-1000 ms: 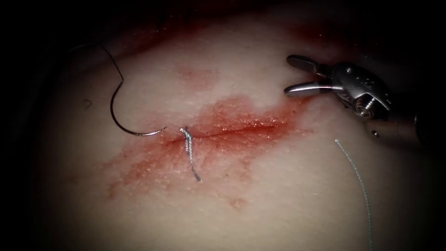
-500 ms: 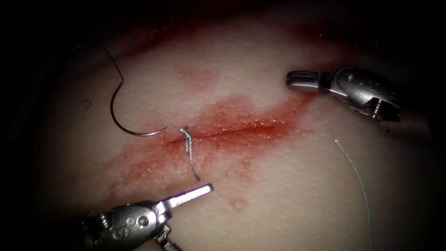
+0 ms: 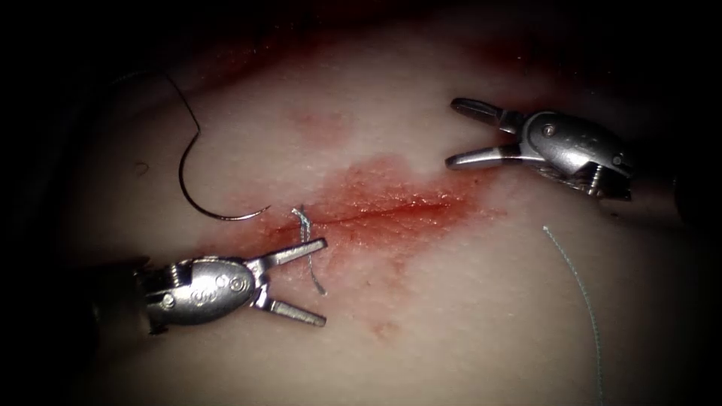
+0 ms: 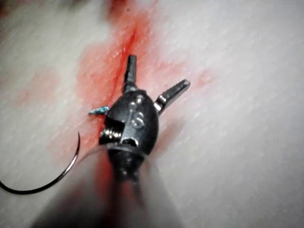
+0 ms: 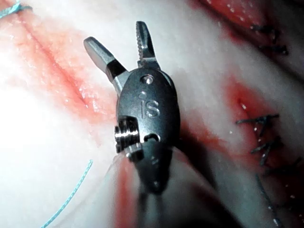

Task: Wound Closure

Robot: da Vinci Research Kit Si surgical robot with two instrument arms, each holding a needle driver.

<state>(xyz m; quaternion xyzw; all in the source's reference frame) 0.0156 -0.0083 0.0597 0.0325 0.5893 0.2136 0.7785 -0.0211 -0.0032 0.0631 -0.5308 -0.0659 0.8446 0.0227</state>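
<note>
Endoscope view: needle (image 3: 197,197) loose on tissue (image 3: 466,316) left of cut (image 3: 376,213); thin, stiff, slippery, best gripped mid-curve. Left tool (image 3: 320,282) and right tool (image 3: 459,135) wide open, empty

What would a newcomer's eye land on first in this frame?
The red-stained cut across the tissue, with a short thread end at its left end. The left tool and the right tool hold nothing, jaws open. The curved needle lies free on the tissue, left of the cut.
</note>
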